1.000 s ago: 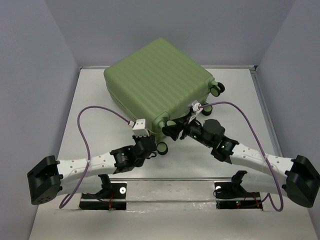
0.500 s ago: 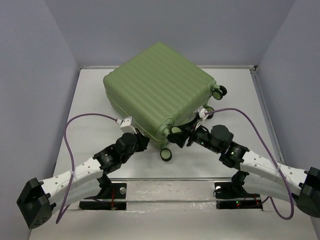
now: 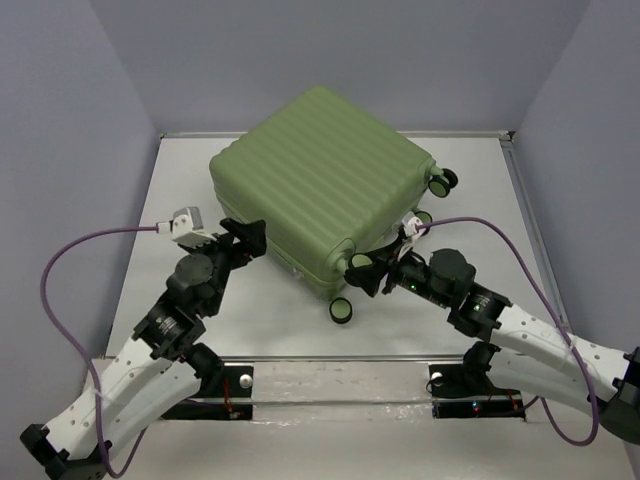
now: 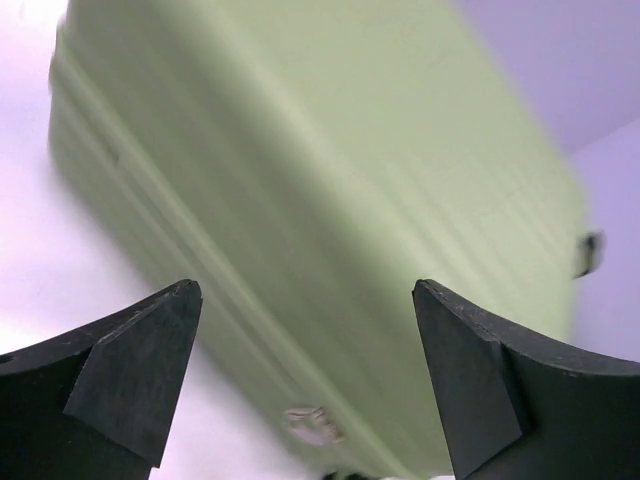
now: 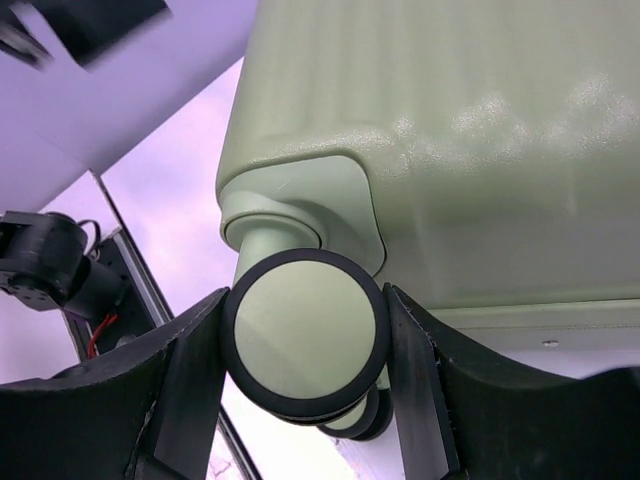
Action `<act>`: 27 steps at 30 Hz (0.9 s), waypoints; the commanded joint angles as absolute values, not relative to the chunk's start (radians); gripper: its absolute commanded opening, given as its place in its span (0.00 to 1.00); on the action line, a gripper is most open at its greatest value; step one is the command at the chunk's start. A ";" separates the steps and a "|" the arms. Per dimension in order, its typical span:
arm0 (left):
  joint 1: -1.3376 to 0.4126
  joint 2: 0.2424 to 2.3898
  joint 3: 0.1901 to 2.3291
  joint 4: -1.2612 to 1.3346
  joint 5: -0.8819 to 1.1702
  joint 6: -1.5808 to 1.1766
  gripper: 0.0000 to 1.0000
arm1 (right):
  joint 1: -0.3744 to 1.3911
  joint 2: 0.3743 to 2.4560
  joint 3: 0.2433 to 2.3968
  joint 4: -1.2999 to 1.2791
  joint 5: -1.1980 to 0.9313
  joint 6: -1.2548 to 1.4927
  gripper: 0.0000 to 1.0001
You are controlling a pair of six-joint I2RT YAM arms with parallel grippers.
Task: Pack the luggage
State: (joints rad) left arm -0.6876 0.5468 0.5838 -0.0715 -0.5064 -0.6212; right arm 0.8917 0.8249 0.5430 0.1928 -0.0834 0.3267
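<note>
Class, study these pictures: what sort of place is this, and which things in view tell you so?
Most likely a robotics lab test cell, not a home: a white table boxed in by plain walls, a left arm and right arm bolted at its edge, and one green suitcase.

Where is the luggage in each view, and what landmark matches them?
Top external: the luggage lies closed, at the centre of the frame.
Left wrist: the luggage, blurred, fills most of the frame.
Right wrist: one corner of it fills the upper right.
Shared landmark: its black-rimmed wheels, large at lower centre in right wrist, a dark blur at left wrist's right edge.
</note>
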 commanded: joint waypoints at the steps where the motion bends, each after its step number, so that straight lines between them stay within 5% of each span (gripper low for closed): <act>1: -0.690 0.483 0.716 -0.089 -0.528 -0.548 0.99 | 0.953 0.789 0.641 0.102 -0.150 0.316 0.07; 4: -0.690 0.457 0.771 -0.126 -0.499 -0.537 0.99 | 0.983 0.770 0.646 0.065 -0.144 0.324 0.21; 7: -0.689 0.425 0.808 -0.127 -0.454 -0.516 0.99 | 0.992 0.778 0.692 -0.061 -0.086 0.316 0.98; 17: -0.689 0.351 0.966 -0.095 -0.391 -0.414 0.99 | 0.992 0.638 0.974 -0.377 0.077 0.173 1.00; 27: -0.689 0.331 1.014 -0.052 -0.382 -0.348 0.99 | 0.992 0.433 1.095 -0.374 0.328 0.089 1.00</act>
